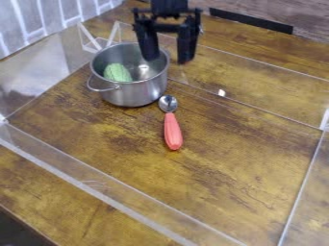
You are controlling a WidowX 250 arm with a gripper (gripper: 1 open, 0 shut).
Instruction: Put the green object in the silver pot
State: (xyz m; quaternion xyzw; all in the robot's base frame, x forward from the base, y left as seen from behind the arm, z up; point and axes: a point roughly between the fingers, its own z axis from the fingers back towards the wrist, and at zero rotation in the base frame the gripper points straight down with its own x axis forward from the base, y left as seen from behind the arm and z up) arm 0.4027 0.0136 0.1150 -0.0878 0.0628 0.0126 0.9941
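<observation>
Pincer [167, 48] is held wide apart and empty, just behind the silver pot [129, 74]. Green object [119, 72] is already sat inside it, so the job looks pretty much done.

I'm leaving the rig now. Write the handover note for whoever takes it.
Claw: open, empty, hanging above the far rim of the silver pot.
Green object: lying inside the pot, free of the claw.
Red-handled spoon: on the wooden table just beside the pot, untouched.
Done: the placement looks complete.
Left: probably nothing but moving the arm clear; confirm the green object stays in the pot.
</observation>
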